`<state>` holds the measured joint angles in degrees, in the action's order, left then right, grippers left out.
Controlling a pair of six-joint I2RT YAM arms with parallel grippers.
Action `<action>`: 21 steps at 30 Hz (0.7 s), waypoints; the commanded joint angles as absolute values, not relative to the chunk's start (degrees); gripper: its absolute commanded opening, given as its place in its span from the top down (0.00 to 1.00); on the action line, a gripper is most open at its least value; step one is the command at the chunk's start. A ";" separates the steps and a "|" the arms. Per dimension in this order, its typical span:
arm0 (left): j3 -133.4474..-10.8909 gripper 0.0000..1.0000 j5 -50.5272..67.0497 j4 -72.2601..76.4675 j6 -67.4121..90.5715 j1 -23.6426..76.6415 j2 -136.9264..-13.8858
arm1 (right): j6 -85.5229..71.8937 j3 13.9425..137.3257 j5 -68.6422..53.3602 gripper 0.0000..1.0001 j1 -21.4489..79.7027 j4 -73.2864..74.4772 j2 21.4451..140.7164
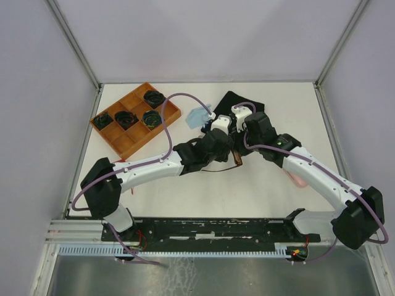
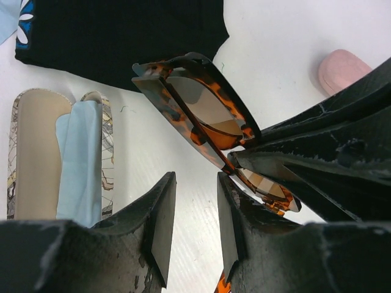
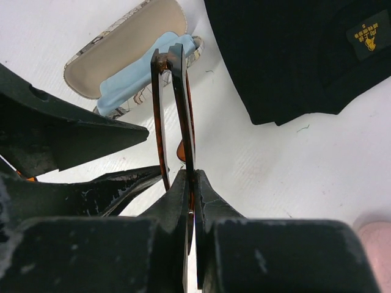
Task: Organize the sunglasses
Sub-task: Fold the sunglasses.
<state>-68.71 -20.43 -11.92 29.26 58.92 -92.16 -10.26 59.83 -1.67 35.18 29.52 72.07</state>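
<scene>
The brown-tinted sunglasses (image 2: 208,104) with a tortoiseshell frame are held off the table at its middle (image 1: 236,158). My right gripper (image 3: 191,183) is shut on their frame (image 3: 179,91), which stands edge-on between its fingers. My left gripper (image 2: 192,226) is open and empty just beside them, its right finger (image 2: 231,220) next to one end of the frame. Both grippers meet at the table's centre: the left gripper (image 1: 219,126) and the right gripper (image 1: 237,132). The red sunglasses are mostly hidden under my left arm.
The grey patterned case (image 2: 33,152) lies open with a light blue cloth (image 2: 79,165) (image 1: 197,116) in it, left of the grippers. A black cloth (image 1: 241,102) lies behind. The pink case (image 2: 342,70) lies to the right. An orange divided tray (image 1: 123,145) stands back left.
</scene>
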 commanded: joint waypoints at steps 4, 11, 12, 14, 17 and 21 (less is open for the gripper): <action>-73.20 0.60 -19.86 -8.91 26.61 59.36 -93.46 | -12.68 58.78 -3.87 1.00 35.68 26.10 71.27; -69.51 0.59 -24.46 -9.26 24.26 59.26 -84.49 | -20.59 56.88 20.20 1.00 35.38 27.66 68.68; -68.66 0.58 -24.59 -9.19 23.58 59.22 -83.03 | -22.49 56.60 23.76 1.00 35.12 27.62 68.16; -67.00 0.58 -24.10 -8.86 22.10 59.29 -80.11 | -25.96 55.28 28.20 1.00 34.66 25.85 66.16; -63.37 0.58 -20.26 -7.80 19.80 59.34 -76.69 | -29.63 53.82 31.04 1.00 33.79 22.32 63.39; -58.65 0.58 -17.35 -6.63 18.87 59.38 -73.44 | -32.50 53.14 31.92 1.00 32.99 18.98 60.49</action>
<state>-62.65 -20.58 -9.30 23.33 59.00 -75.55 -26.48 53.41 25.85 33.69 26.48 64.31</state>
